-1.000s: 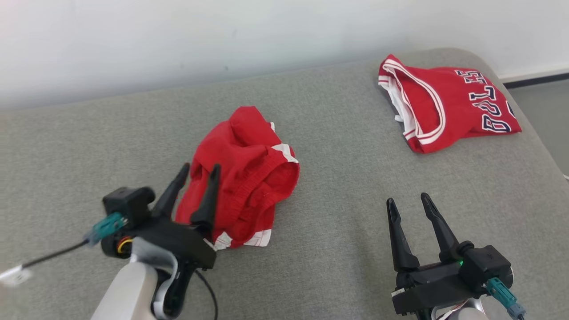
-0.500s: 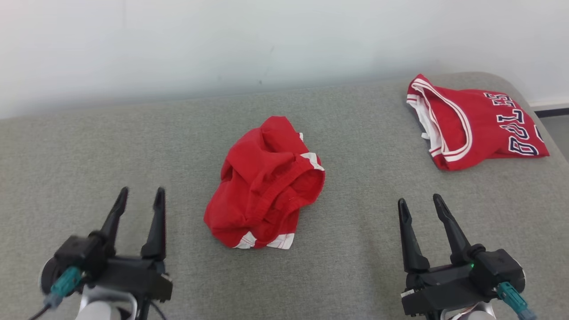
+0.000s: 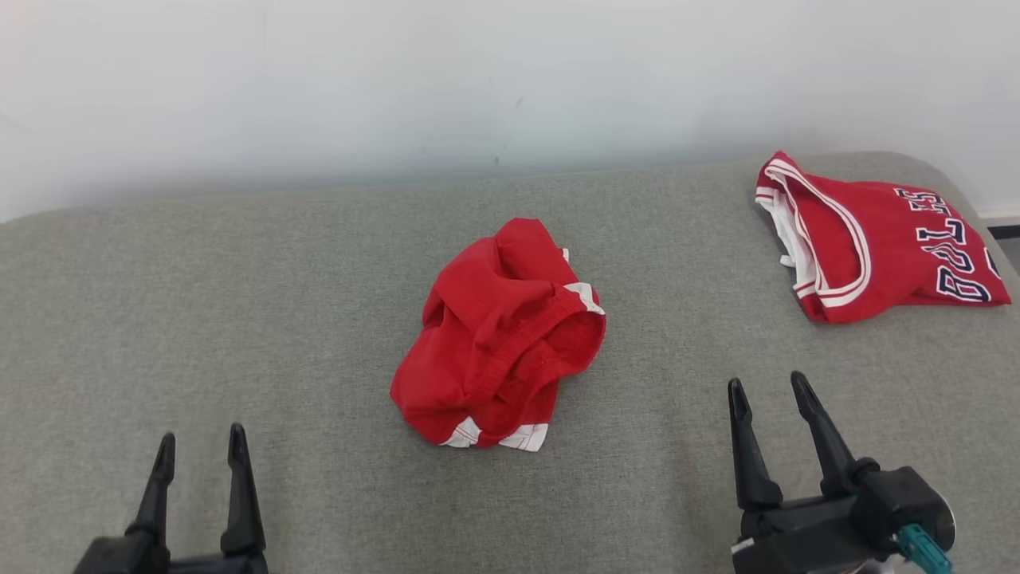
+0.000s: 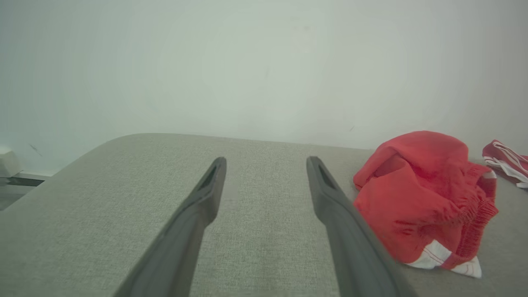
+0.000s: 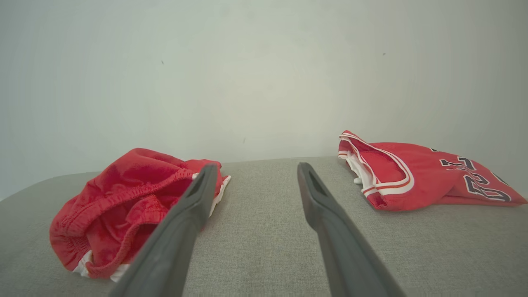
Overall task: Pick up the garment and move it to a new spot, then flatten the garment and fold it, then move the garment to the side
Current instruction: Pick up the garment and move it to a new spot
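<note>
**Head view.** Left gripper point(image 3: 201, 434): fingers spread, empty, over bare grey cushion point(image 3: 239, 319). Right gripper point(image 3: 766, 381): spread, empty. Jersey point(image 3: 876, 243): red, folded flat, at the far right corner of the cushion. Its long axis runs left-right, with the striped-trim opening toward centre and the dark lettering toward the right edge. Shorts point(image 3: 498, 339): red, crumpled, mid-cushion.

**Left wrist view.** Fingers parted. Shorts point(image 4: 420, 198) lie just right of them.

**Right wrist view.** Fingers parted. Jersey point(image 5: 416, 175) lies ahead right and shorts point(image 5: 123, 198) left, well apart.

Left pincer point(image 3: 202, 434) base cut off, head view bottom edge.
</note>
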Available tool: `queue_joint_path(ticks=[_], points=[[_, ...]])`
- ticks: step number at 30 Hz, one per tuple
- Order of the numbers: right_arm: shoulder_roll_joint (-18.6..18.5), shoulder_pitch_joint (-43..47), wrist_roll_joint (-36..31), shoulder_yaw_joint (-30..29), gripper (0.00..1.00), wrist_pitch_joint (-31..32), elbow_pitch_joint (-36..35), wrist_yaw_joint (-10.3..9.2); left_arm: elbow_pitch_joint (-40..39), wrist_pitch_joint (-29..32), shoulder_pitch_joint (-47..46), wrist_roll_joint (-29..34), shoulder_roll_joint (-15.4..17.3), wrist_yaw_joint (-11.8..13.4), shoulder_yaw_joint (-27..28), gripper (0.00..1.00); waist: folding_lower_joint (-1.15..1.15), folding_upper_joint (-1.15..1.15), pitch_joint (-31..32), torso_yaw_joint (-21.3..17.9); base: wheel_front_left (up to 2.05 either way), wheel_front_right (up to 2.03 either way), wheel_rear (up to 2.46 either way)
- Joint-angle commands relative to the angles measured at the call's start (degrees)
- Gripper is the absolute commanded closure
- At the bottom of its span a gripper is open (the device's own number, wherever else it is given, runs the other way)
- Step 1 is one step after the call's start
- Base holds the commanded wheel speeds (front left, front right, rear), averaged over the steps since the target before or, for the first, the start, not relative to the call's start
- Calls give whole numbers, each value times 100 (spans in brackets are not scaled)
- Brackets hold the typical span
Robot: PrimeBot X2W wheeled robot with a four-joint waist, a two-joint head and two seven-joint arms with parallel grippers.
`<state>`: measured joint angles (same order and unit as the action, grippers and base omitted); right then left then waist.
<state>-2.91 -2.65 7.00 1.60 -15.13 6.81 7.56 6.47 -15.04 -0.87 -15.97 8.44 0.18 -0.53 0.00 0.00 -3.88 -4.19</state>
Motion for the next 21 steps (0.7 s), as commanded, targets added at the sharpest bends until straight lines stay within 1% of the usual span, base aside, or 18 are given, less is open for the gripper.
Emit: queue_joint_path(ticks=[1, 6, 7, 10, 15, 21], points=[[6, 103, -16, -19, 0, -2, 30, -17, -14, -14, 123, 121, -70, -36, 67, 0, 0, 0, 34, 35, 0, 0, 0], [5, 205, -29, -20, 0, -2, 99, -17, 54, -14, 290, 302, -306, -176, 380, 0, 0, 0, 84, 78, 0, 0, 0], [5, 205, -29, -20, 0, -2, 99, -17, 54, -14, 290, 302, -306, -176, 380, 0, 0, 0, 84, 78, 0, 0, 0], [6, 292, -14, -15, 0, -2, 156, -17, 108, -14, 335, 417, -394, -286, 496, 0, 0, 0, 119, 100, 0, 0, 0], [6, 349, -9, 20, 0, -2, 206, -17, 103, -15, 328, 727, -428, -507, 437, 0, 0, 0, 146, 114, 0, 0, 0], [6, 348, 17, 26, 0, -2, 235, -17, 122, -15, 329, 846, -481, -638, 466, 0, 0, 0, 136, 100, 0, 0, 0]])
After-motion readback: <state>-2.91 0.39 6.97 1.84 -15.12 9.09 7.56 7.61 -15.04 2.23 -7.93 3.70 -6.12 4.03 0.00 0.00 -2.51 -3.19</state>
